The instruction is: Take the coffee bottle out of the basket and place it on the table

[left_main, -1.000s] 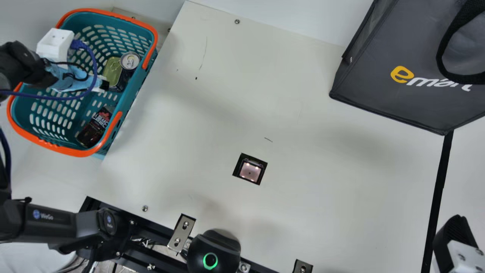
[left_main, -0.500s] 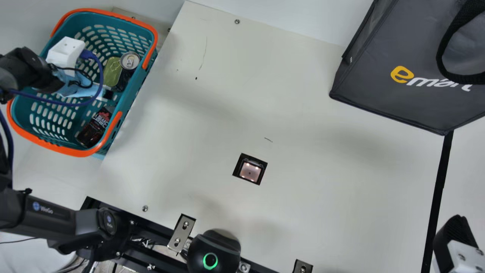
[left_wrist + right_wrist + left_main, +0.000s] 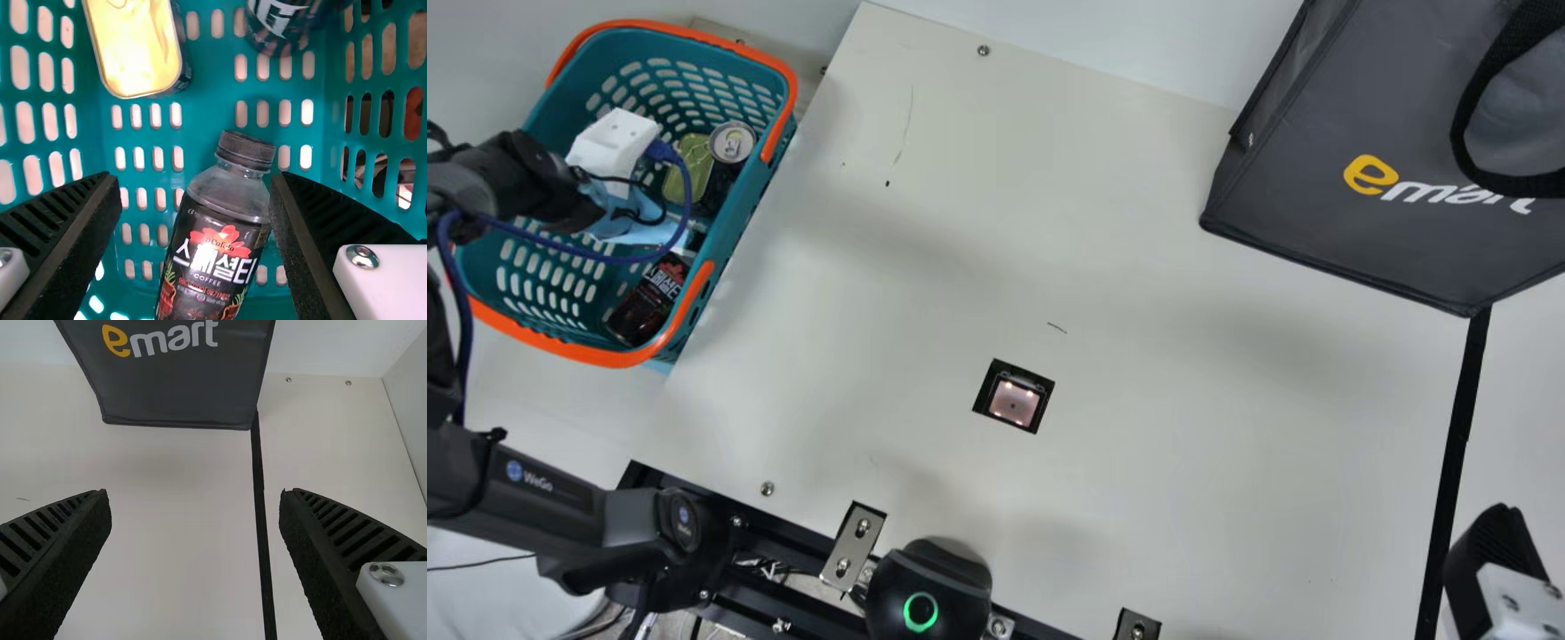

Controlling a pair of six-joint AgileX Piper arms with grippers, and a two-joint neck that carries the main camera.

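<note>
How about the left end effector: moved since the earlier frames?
Yes. Against the basket in the main view, the left end effector has shifted right and toward the view's bottom.

Coffee bottle [image 3: 212, 257]: base cut off by left wrist view's bottom edge; cap hidden in main view behind the left gripper [image 3: 631, 229].
Flat tin [image 3: 137, 50]: far end cut off by left wrist view's top edge; partly covered by blue cable in main view.
Drink can [image 3: 277, 23]: cut off by the same top edge.
Basket [image 3: 760, 200]: rim partly behind the left arm [image 3: 516, 178], main view.
Right gripper [image 3: 1494, 564]: cut off, main view's right edge.
Bag [image 3: 1352, 240]: top cut off, right wrist view.
</note>
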